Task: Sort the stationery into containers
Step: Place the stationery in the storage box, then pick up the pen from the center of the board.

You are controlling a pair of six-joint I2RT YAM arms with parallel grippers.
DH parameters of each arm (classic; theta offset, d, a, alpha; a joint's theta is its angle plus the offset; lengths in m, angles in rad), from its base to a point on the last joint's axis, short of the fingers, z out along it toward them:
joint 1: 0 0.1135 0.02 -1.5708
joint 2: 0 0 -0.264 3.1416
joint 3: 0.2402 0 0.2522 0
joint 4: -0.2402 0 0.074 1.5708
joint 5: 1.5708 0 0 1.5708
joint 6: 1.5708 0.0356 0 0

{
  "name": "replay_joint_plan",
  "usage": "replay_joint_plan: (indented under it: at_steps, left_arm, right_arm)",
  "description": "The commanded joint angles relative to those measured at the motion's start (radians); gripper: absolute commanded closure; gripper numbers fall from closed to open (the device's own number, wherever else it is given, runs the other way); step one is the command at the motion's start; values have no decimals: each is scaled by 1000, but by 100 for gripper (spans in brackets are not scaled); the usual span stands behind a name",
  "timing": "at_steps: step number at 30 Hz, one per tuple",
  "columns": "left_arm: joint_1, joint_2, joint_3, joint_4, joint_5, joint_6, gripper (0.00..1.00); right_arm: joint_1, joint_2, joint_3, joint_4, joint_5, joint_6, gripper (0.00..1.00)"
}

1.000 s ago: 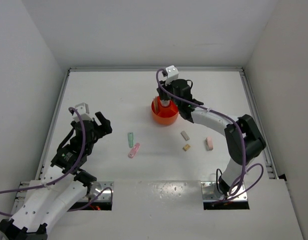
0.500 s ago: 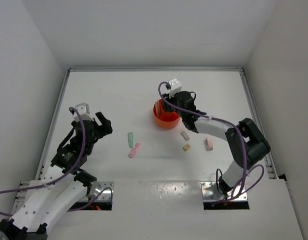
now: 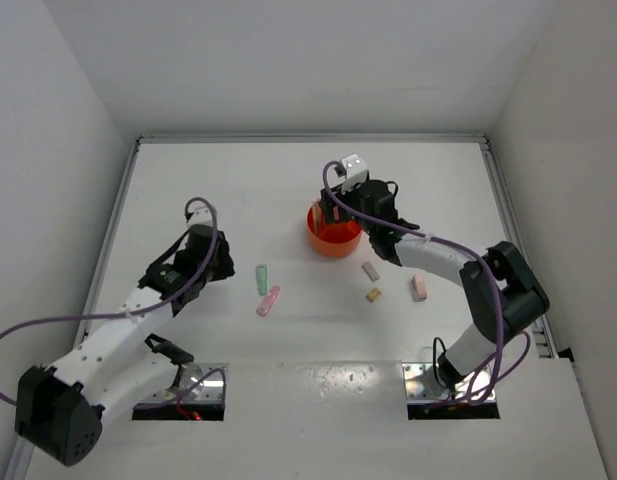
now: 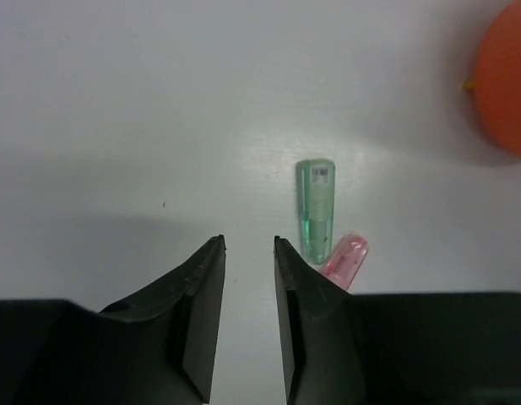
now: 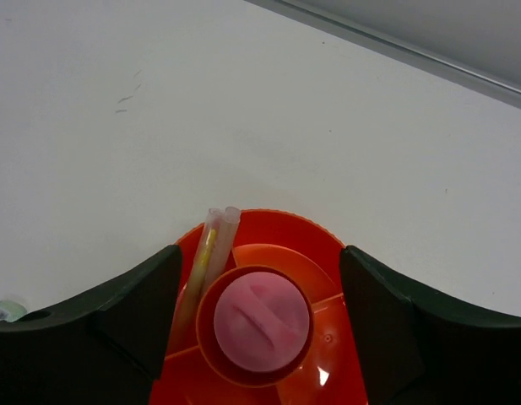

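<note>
The orange organiser [image 3: 326, 246] stands at mid-table. My right gripper [image 3: 334, 213] hangs over it, open, its jaws wide on either side of the organiser [image 5: 281, 224]. A pink-capped tube [image 5: 262, 319] stands in the central well, free of the fingers. Two thin clear pens [image 5: 208, 253] lean in an outer compartment. My left gripper [image 3: 222, 264] is low over the table just left of the green eraser [image 3: 261, 278] and pink eraser [image 3: 269, 300]. In the left wrist view the left gripper [image 4: 249, 246] has a narrow gap with nothing in it; the green eraser [image 4: 316, 211] lies just right of it.
A beige eraser [image 3: 370, 270], a tiny tan cube [image 3: 374, 295] and a pink eraser [image 3: 419, 287] lie right of centre, in front of the organiser. A raised rail [image 3: 308, 139] borders the table's far edge, with white walls around.
The right gripper has lowered the pink-capped tube into the central well and opened off it. The left arm has swung forward toward the green eraser, and its jaws have narrowed.
</note>
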Motion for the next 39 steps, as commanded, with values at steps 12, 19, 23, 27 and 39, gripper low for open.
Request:
replay_joint_plan:
  at_steps: [12, 19, 23, 27, 39]
  left_arm:
    - [-159, 423, 136, 23, 18, -8, 35]
    - [-183, 626, 218, 55, -51, -8, 39]
    - [-183, 715, 253, 77, -64, -8, 39]
    - [-183, 782, 288, 112, -52, -18, 39]
    - [-183, 853, 298, 121, -53, -38, 51]
  right_arm:
    - [-5, -247, 268, -561, -67, -153, 46]
    - [-5, -390, 114, -510, -79, -162, 44]
    - [-14, -425, 105, -510, -79, -162, 44]
    - [-14, -434, 85, -510, -88, -162, 44]
    - [-14, -462, 76, -492, -68, -162, 43]
